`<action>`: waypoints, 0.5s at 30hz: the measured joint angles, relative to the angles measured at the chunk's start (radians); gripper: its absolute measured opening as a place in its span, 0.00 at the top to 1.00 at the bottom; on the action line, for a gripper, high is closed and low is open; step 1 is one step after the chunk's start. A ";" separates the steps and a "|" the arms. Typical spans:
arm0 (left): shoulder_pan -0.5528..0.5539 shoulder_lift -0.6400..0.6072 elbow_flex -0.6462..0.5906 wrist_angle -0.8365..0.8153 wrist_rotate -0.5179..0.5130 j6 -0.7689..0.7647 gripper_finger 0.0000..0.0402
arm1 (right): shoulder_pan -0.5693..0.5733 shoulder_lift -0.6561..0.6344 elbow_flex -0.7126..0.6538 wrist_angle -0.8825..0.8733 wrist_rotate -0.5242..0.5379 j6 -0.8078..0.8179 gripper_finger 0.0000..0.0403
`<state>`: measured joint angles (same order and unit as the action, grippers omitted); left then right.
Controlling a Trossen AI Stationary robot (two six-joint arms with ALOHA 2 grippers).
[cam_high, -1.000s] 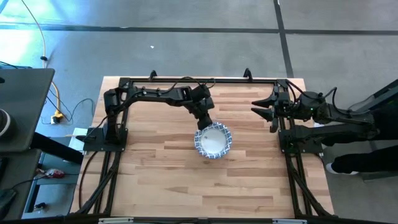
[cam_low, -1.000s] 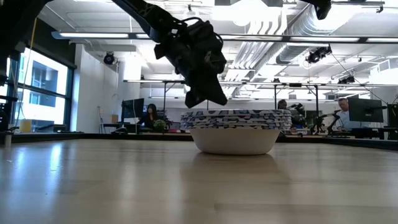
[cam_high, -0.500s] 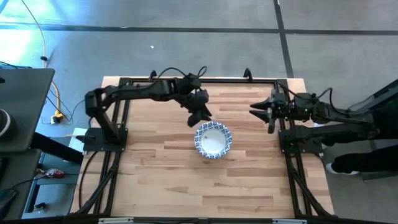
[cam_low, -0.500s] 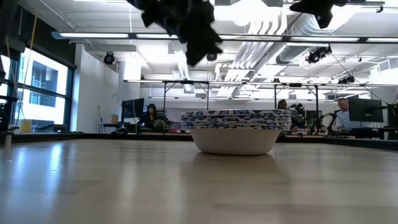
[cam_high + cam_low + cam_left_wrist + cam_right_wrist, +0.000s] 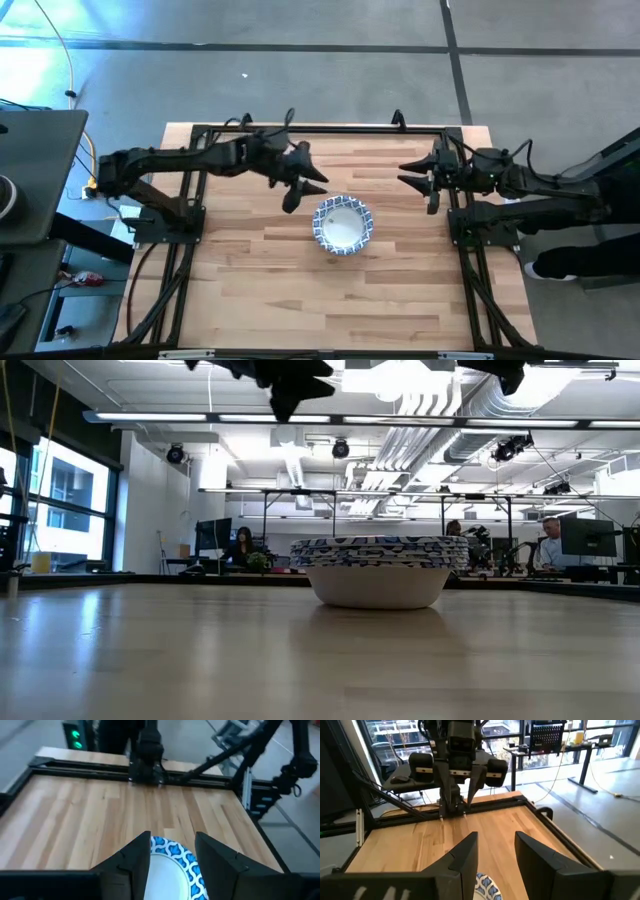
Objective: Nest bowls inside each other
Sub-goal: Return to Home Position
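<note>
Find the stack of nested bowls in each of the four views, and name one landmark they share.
High view: the bowl stack sits near the middle of the wooden tabletop.
Low view: the stack stands at picture centre.
Left wrist view: partly cropped, between the left gripper's fingers.
Right wrist view: a rim sliver between the right gripper's fingers.
Shared landmark: the wooden tabletop beneath it.

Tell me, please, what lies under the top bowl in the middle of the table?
Beneath the top bowl, more nested bowls show only as layered patterned rims; their insides are covered.
</note>
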<state>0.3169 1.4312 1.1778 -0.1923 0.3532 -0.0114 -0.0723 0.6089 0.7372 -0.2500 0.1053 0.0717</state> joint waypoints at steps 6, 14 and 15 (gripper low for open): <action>-0.060 -0.155 -0.184 0.179 -0.227 -0.047 0.64 | 0.000 0.001 0.000 0.042 0.000 -0.038 0.70; -0.143 -0.313 -0.350 0.317 -0.552 -0.056 0.64 | 0.000 0.001 0.000 0.063 0.042 -0.054 0.70; -0.152 -0.326 -0.367 0.320 -0.577 -0.055 0.64 | 0.000 0.001 0.000 0.062 0.042 -0.054 0.70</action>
<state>0.1645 1.1050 0.8109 0.1279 -0.2238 -0.0659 -0.0723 0.6099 0.7372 -0.1884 0.1478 0.0177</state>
